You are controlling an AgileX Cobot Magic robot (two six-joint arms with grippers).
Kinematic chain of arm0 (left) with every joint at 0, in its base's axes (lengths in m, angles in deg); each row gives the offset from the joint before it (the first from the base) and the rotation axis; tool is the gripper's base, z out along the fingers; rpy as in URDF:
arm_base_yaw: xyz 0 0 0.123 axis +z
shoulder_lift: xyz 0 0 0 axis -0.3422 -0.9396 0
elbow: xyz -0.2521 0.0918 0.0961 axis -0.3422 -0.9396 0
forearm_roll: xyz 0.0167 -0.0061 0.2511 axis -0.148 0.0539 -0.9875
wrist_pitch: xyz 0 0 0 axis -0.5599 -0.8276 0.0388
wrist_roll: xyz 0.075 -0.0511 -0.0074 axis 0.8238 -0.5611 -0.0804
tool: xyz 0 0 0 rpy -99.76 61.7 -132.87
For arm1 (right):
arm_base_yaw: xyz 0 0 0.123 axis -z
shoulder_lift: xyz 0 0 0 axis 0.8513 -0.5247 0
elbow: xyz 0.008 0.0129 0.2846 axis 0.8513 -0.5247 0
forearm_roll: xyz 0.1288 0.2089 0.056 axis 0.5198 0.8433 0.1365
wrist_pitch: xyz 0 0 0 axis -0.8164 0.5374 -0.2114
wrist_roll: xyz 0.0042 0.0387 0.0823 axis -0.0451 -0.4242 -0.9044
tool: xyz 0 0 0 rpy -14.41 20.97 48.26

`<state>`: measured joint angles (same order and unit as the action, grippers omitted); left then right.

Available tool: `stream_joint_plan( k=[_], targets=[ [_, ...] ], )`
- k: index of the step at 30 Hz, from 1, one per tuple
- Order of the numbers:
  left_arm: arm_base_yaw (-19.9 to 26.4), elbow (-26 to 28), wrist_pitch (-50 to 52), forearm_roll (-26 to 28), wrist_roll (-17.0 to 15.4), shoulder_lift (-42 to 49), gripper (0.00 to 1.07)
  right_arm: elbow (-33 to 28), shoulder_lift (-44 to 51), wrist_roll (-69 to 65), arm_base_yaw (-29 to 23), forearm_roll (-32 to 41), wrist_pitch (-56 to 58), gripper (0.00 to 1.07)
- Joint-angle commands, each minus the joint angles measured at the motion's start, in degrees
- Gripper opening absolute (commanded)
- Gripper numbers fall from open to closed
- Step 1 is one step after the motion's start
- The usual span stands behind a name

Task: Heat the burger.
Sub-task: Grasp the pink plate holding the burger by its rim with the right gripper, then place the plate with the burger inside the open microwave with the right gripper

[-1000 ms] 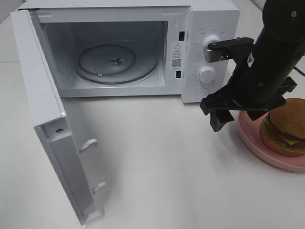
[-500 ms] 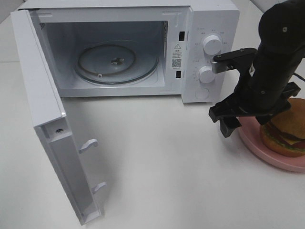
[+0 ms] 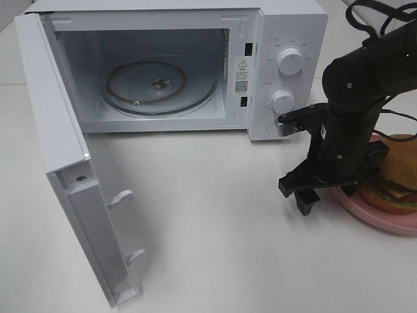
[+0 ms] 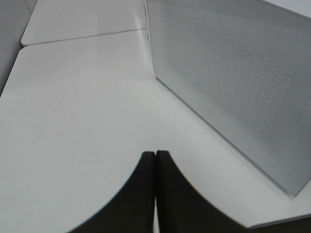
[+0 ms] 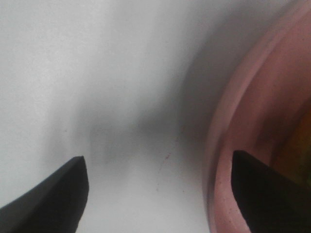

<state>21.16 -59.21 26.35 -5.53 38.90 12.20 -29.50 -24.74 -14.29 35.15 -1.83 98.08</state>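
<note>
Burger (image 3: 401,176) on plate (image 3: 384,222); open microwave (image 3: 287,26) holds turntable (image 3: 158,88).
Right fingers (image 5: 53,194) spread astride plate's 9 o'clock rim; left fingers (image 4: 138,194) pressed together.

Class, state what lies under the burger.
A pink plate lies under the burger. The right arm covers part of both, and the picture's edge cuts off the rest.

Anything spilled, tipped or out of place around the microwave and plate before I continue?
Nothing stands out. The microwave door is swung open, the glass turntable lies flat inside, and the burger sits stacked on the pink plate with no spill visible. The right claw is open astride the plate's rim.
</note>
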Motion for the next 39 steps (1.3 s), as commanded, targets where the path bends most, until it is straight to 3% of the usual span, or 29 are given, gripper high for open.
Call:
stream_joint_plan(
  k=[1,5,11,12,13,15,17,18,19,20,32,39],
  targets=[
    [-0.34,-0.11,0.00,0.23,-0.23,1.26,0.00,0.17,-0.86,-0.17,0.06,-1.66,-0.86,0.76],
    [-0.34,-0.11,0.00,0.23,-0.23,1.26,0.00,0.46,-2.29,-0.17,0.06,-2.86,-1.03,0.75],
    [-0.34,-0.11,0.00,0.23,-0.23,1.26,0.00,0.46,-3.15,-0.17,0.00,-2.86,-1.09,0.63],
    [-0.34,-0.11,0.00,0.23,-0.23,1.26,0.00,0.46,-3.09,-0.17,0.00,-2.86,-1.09,0.55],
    [-0.34,-0.11,0.00,0.23,-0.23,1.26,0.00,0.46,-3.09,-0.17,0.00,-2.86,-1.09,0.55],
    [-0.34,-0.11,0.00,0.23,-0.23,1.26,0.00,0.46,-3.09,0.52,0.00,-3.15,-1.09,0.30],
    [-0.34,-0.11,0.00,0.23,-0.23,1.26,0.00,0.46,-3.09,0.86,0.00,-3.15,-1.09,0.25],
    [-0.34,-0.11,0.00,0.23,-0.23,1.26,0.00,0.46,-3.09,1.32,0.00,-3.15,-0.92,0.12],
    [-0.34,-0.11,0.00,0.23,-0.23,1.26,0.00,0.46,-3.09,1.32,0.00,-3.15,-0.92,0.12],
    [-0.34,-0.11,0.00,0.23,-0.23,1.26,0.00,0.46,-3.04,1.72,0.00,-3.15,-0.74,0.02],
    [-0.34,-0.11,0.00,0.23,-0.23,1.26,0.00,0.46,-2.64,2.46,-0.17,-3.15,-0.74,0.00],
    [-0.34,-0.11,0.00,0.23,-0.29,1.26,0.00,0.34,-1.78,2.23,-4.01,-6.13,0.80,0.00]
  ],
)
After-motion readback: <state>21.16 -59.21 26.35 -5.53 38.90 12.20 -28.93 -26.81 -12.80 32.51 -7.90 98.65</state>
